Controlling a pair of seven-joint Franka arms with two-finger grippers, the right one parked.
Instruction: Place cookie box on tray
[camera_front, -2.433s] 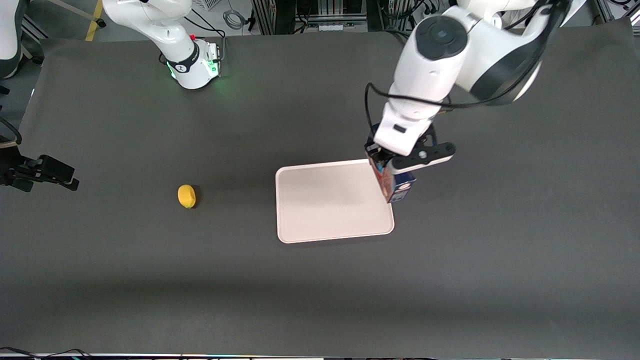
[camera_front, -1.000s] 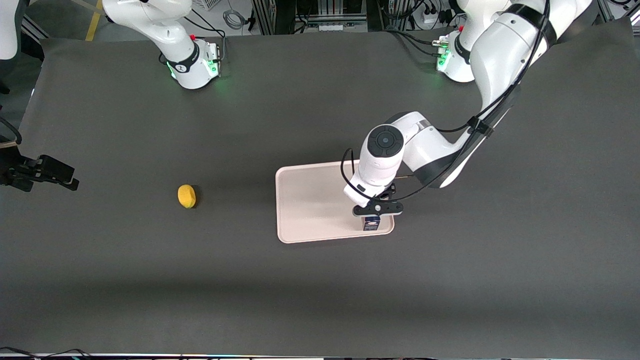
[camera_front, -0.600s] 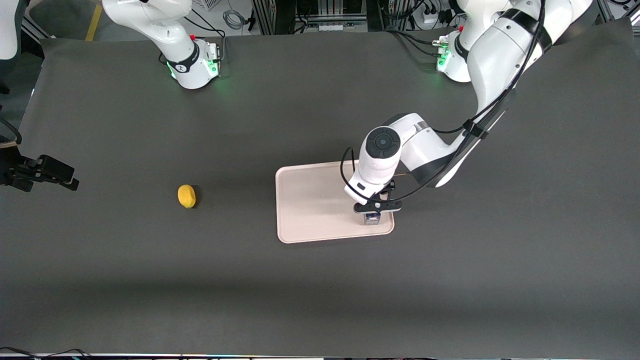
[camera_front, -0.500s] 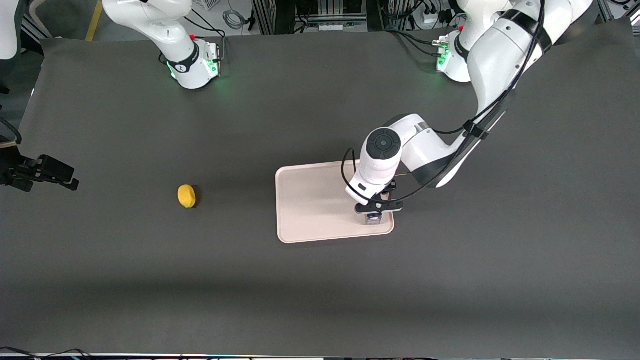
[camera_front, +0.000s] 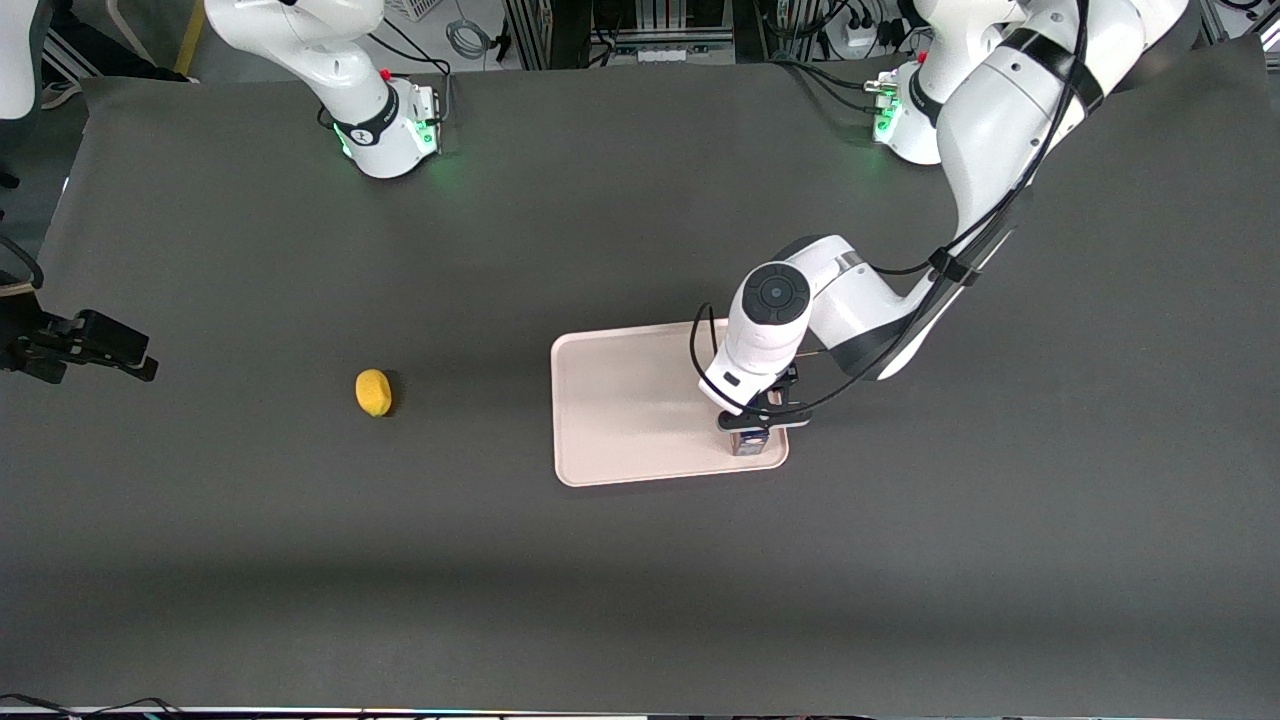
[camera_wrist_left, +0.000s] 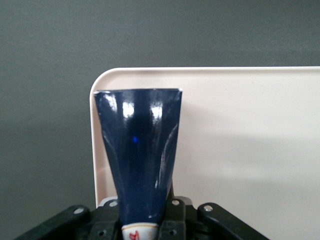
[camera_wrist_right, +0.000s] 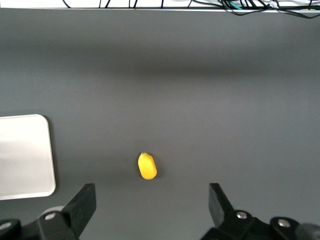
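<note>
The cookie box (camera_front: 750, 444) is a dark blue carton held on end between the fingers of my left gripper (camera_front: 753, 436). It is over the pale pink tray (camera_front: 620, 400), at the tray's corner nearest the front camera and toward the working arm's end. In the left wrist view the box's glossy narrow blue side (camera_wrist_left: 137, 155) runs from the gripper (camera_wrist_left: 145, 207) down to the tray's rounded corner (camera_wrist_left: 102, 80). I cannot tell whether the box's lower end touches the tray. The gripper is shut on the box.
A small yellow lump (camera_front: 373, 391) lies on the dark table mat toward the parked arm's end, well apart from the tray; it also shows in the right wrist view (camera_wrist_right: 147, 166). The rest of the tray's surface (camera_wrist_left: 250, 150) is bare.
The gripper, with the box in it, has shifted slightly toward the working arm's end, staying over the same tray corner. The yellow lump and the tray have not moved.
</note>
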